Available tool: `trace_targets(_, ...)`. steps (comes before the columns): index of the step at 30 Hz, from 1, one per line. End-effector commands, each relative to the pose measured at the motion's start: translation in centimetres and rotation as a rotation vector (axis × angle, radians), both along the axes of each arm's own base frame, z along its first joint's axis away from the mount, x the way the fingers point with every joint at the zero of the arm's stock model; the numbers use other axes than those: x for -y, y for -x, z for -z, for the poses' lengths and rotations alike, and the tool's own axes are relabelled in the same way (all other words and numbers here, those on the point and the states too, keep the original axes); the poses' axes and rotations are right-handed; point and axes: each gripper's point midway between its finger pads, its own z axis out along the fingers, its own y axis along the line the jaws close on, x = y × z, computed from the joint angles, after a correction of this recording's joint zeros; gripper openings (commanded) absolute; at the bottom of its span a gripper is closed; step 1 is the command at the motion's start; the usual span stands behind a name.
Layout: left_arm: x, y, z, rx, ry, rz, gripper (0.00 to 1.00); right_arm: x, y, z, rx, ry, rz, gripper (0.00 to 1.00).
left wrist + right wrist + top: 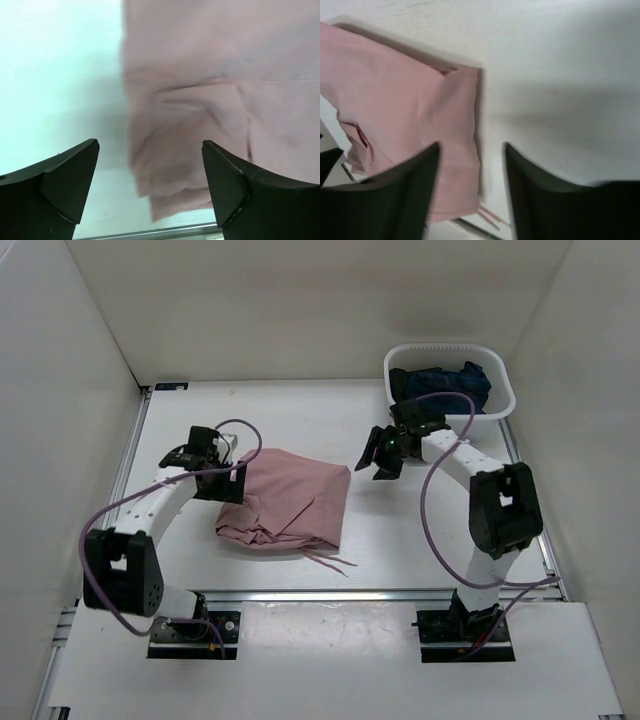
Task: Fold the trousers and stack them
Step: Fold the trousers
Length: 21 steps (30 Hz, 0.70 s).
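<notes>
So the trousers [285, 502] are lying in a lumpy, half-folded pink bundle, with the edge of it sitting right under and between the left gripper [150, 145] fingers [65, 175], which are hanging spread wide and gripping nothing. From the wrist view you're looking down at a bunch of soft layers and creases bunching up just ahead of the fingertips. The right gripper [471, 146] is hovering with its jaws parted too, nothing in them. The bundle's straight folded edge is running through the gap between its fingers, with both pink cloth and bare table [400, 530] showing through the gap itself. I'm guessing this stuff is handling like any light jersey: floppy, zero stiffness, not fragile, sagging and sliding apart the second you're only pinching the top layer. If it were me I'd be going for the folded edge or a corner, getting a finger under the whole stack so every layer is coming along, one gripper per end so it isn't drooping in the middle. The thin drawstring [330, 560] is trailing out on the near side of the bundle, well away from either set of fingers, and it's looking like a snag risk. Farther out past the right fingers, a white basket [500, 405] is holding a dark navy garment [450, 380].
</notes>
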Motion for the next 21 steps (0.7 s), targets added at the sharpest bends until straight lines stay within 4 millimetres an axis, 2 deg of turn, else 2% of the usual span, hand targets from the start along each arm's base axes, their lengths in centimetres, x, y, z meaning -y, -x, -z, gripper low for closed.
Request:
trace_targets(1, -3.6, 0.3, -3.1, 0.104, -0.078, -0.105, 0.97, 2.4, 1.0, -7.3, 0.120, 0.086, -0.048, 0.68)
trace_targets(2, -4.6, -0.3, -4.4, 0.153, -0.096, -0.141, 0.98, 2.9, 1.3, -8.5, 0.141, 0.104, -0.054, 0.80)
trace_targets(3, -7.0, -0.7, -6.5, 0.227, -0.141, -0.223, 1.00, 3.5, 1.9, -10.7, 0.194, 0.120, -0.069, 0.92)
trace_targets(4, -8.5, -1.3, -8.8, 0.291, -0.163, -0.275, 1.00, 4.3, 3.1, -11.5, 0.177, 0.148, -0.074, 0.94)
trace_targets(5, -10.1, -1.7, -10.8, 0.352, -0.188, -0.333, 1.00, 5.6, 2.9, -13.1, 0.210, 0.179, -0.034, 0.99)
trace_targets(6, -13.5, -1.2, -13.0, 0.404, -0.253, -0.449, 1.00, 6.9, 3.5, -14.7, 0.231, 0.185, -0.004, 0.99)
trace_targets(7, -15.3, -1.4, -16.0, 0.473, -0.282, -0.516, 1.00, 7.8, 4.0, -15.5, 0.233, 0.195, 0.018, 0.99)
trace_targets(8, -17.0, -1.0, -17.3, 0.497, -0.318, -0.579, 1.00, 9.7, 5.0, -15.6, 0.197, 0.218, 0.057, 0.99)
trace_targets(9, -18.6, -0.4, -18.8, 0.527, -0.352, -0.640, 1.00, 10.8, 5.9, -17.0, 0.227, 0.219, 0.086, 0.99)
trace_targets(10, -21.5, 1.0, -20.5, 0.547, -0.414, -0.749, 1.00, 12.6, 6.3, -17.1, 0.224, 0.251, 0.137, 0.99)
trace_targets(11, -22.7, 2.0, -21.0, 0.539, -0.457, -0.802, 1.00, 13.8, 7.9, -17.5, 0.234, 0.270, 0.165, 0.99)
trace_targets(13, -25.2, 4.4, -22.0, 0.515, -0.538, -0.913, 1.00, 16.1, 9.0, -17.7, 0.244, 0.326, 0.233, 0.99)
trace_targets(14, -25.7, 5.2, -23.4, 0.542, -0.548, -0.944, 1.00, 17.0, 10.1, -18.0, 0.248, 0.344, 0.255, 0.99)
trace_targets(16, -26.1, 6.1, -24.6, 0.562, -0.554, -0.971, 1.00, 17.9, 10.9, -18.4, 0.262, 0.373, 0.263, 0.99)
trace_targets(17, -25.9, 6.5, -25.9, 0.596, -0.552, -0.978, 1.00, 18.1, 11.2, -18.6, 0.264, 0.380, 0.268, 0.99)
trace_targets(21, -25.4, 6.9, -28.1, 0.639, -0.530, -0.969, 1.00, 18.5, 12.0, -18.8, 0.268, 0.393, 0.264, 0.99)
